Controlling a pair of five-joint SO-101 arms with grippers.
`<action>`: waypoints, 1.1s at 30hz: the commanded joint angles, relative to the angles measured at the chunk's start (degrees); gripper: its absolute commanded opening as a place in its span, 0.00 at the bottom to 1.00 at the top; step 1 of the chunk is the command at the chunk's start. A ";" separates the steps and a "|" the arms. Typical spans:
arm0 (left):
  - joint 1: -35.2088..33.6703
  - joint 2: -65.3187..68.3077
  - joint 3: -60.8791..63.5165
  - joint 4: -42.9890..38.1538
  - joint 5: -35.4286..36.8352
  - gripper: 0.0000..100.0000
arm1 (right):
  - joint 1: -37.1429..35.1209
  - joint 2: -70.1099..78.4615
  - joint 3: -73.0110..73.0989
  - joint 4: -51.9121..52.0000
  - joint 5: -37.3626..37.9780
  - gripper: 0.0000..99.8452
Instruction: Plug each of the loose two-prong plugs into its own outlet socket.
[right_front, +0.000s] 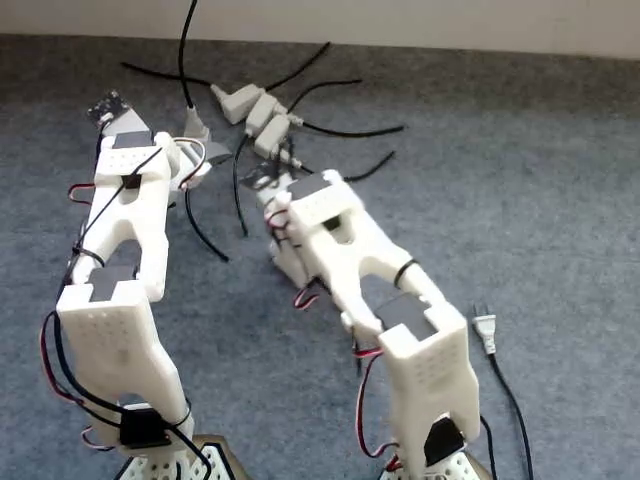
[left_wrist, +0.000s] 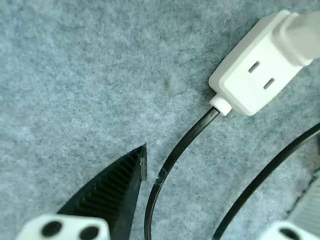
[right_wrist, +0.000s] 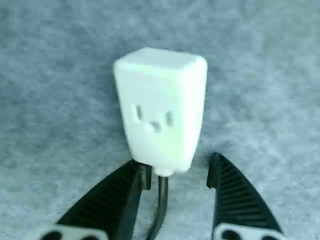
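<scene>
While your right claw (right_wrist: 179, 170) stood part open astride the black cord (right_wrist: 161, 205), just below a white outlet socket (right_wrist: 160, 110) at mid-frame, it gripped nothing. By my judgement you would do best to close on the socket's body rather than the cord, so its slots would stay steady and facing out. The loose plug (right_front: 485, 328) lay at the lower right of the grey table (right_front: 560, 200), well apart. Your left claw (right_front: 192, 150), near a second socket (left_wrist: 250, 75), was fully open.
</scene>
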 joint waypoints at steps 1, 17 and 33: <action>-0.31 -0.92 -1.80 -0.70 0.44 0.46 | 6.11 -2.51 -0.04 -0.84 1.05 0.19; -0.13 -0.84 -1.80 -0.70 0.18 0.46 | 2.24 -0.04 0.66 -0.31 4.22 0.19; -1.10 -0.92 -1.80 -1.49 0.44 0.46 | -16.13 -12.18 -3.21 13.85 -10.73 0.19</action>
